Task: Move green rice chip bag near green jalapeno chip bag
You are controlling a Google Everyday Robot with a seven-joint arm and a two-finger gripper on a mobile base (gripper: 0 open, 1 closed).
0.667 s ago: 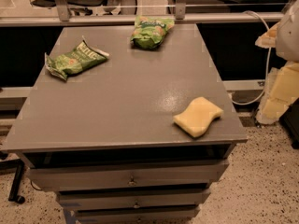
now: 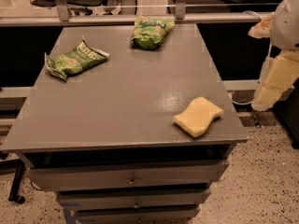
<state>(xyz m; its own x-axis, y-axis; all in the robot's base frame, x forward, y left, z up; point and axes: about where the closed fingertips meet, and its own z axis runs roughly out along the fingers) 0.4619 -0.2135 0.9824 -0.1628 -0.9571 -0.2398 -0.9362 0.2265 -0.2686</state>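
The gray table holds 3 loose things: 2 green bags and 1 yellow sponge. The green rice chip bag, puffy and bright, lies at the far edge, a little right of the middle. The green jalapeno chip bag, flatter and darker, lies near the far left corner, well apart from it, with only bare tabletop between them. The sponge sits near the front right corner, far from both bags. The gripper hangs off the table's right side, beyond the edge and touching nothing on the table; it is wide open. Below the top are 3 drawers.
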